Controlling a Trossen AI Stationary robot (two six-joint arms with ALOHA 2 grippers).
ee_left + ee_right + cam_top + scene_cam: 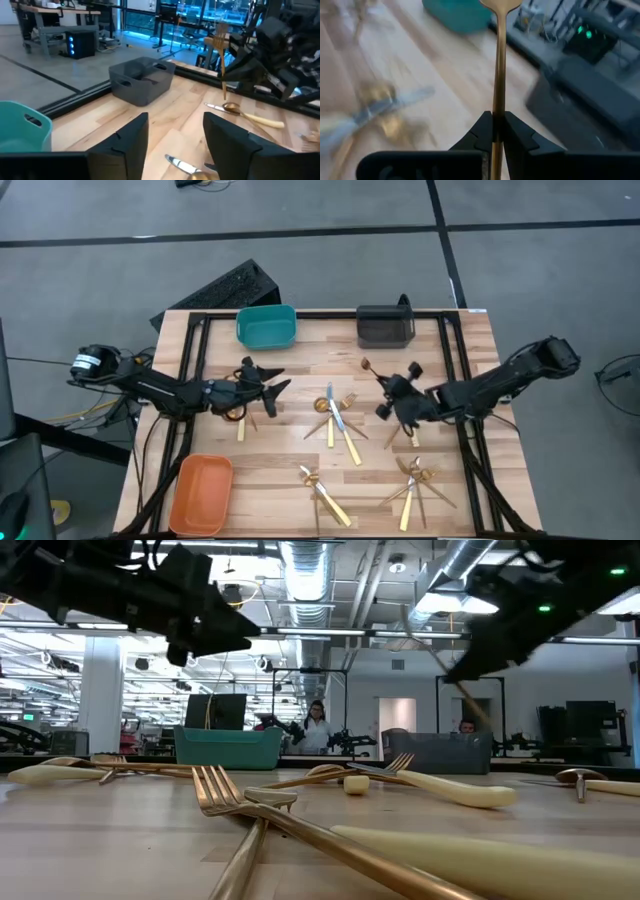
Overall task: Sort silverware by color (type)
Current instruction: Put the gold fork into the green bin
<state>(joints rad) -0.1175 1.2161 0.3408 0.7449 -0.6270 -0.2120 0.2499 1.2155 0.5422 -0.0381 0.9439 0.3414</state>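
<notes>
Right hand point(494, 131) clenched mid-handle on slim, stiff, light, slippery gold fork point(499, 60); left hand point(175, 135) released above desk point(290, 435).

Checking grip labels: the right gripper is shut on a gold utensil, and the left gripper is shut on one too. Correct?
Half right. The right gripper is shut on a gold utensil, but the left wrist view shows the left gripper open and empty.

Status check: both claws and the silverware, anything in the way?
Right claw shut on slim gold-coloured utensil, lifted over table. Left claw open, empty, above wooden table. Remaining gold silverware still scattered. Nothing blocking.
</notes>
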